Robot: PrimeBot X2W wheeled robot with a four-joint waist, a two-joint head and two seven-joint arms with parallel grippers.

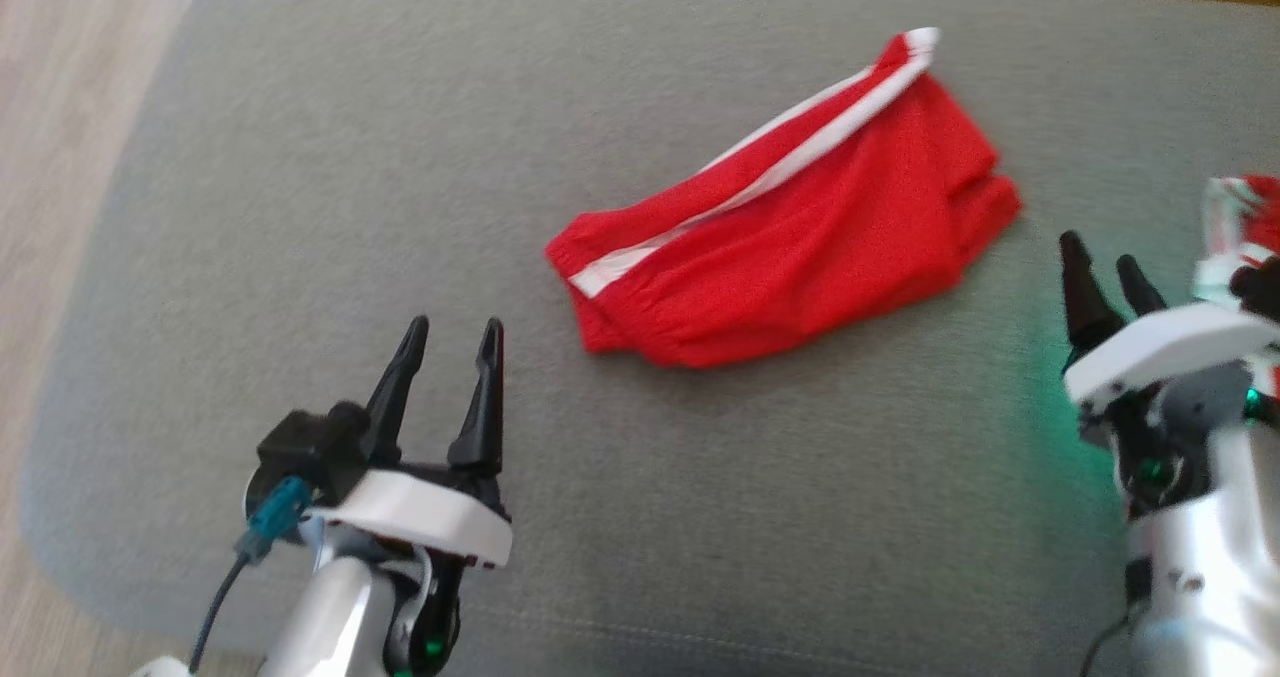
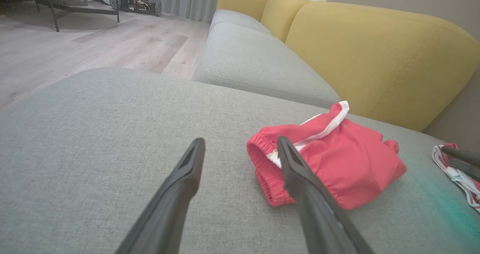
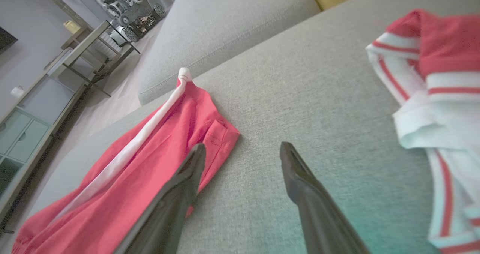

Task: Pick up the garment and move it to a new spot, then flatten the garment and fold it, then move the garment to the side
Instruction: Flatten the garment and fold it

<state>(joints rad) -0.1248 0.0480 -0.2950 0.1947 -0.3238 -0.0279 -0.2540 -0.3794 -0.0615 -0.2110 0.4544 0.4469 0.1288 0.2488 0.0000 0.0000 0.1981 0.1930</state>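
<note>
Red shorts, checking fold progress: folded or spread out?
Loosely folded: the red shorts lie doubled, leg hems stacked, white side stripe on top.

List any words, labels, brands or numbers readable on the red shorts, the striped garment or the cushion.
None readable.
red shorts: a white side stripe, no label or print visible.
striped garment: red and white bands, no lettering visible.
grey cushion: plain fabric.

Grey sofa seat (image 2: 112,107), mustard-yellow backrest (image 2: 375,51), pale wood floor (image 2: 56,55), metal-legged table (image 3: 86,47).
</note>
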